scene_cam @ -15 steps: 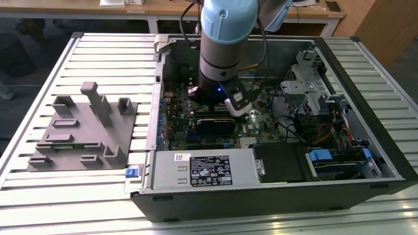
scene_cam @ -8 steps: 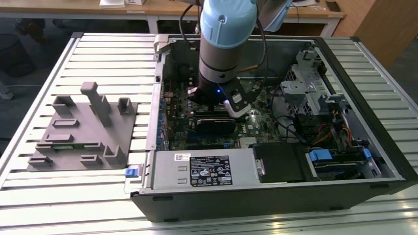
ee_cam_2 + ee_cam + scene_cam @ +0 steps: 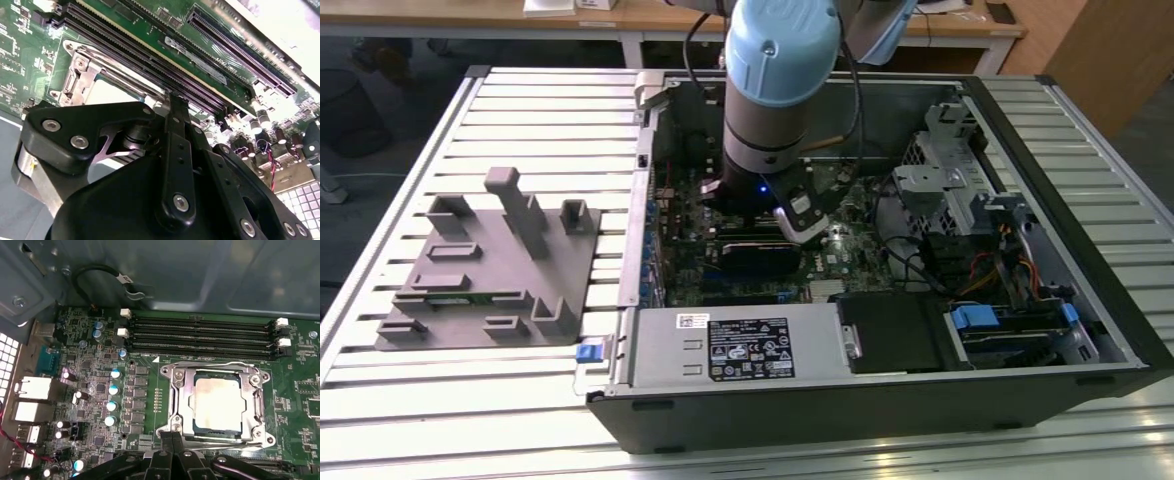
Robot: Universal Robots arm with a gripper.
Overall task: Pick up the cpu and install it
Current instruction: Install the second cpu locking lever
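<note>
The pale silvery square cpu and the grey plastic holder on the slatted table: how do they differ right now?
The pale silvery square cpu is flat and small; the grey plastic holder is far larger, with upright posts. The cpu sits in the metal-framed socket inside the computer case; the holder lies outside, at the exterior view's left.

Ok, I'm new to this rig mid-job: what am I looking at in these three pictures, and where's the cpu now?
The exterior view shows one robot arm reaching down into an open computer case on a slatted table; a grey plastic holder lies at that view's left. The other two cameras ride near the wrist. In the first wrist view the cpu sits in the metal-framed socket on the motherboard, with the pincer at the socket's edge, closed and holding nothing.
</note>
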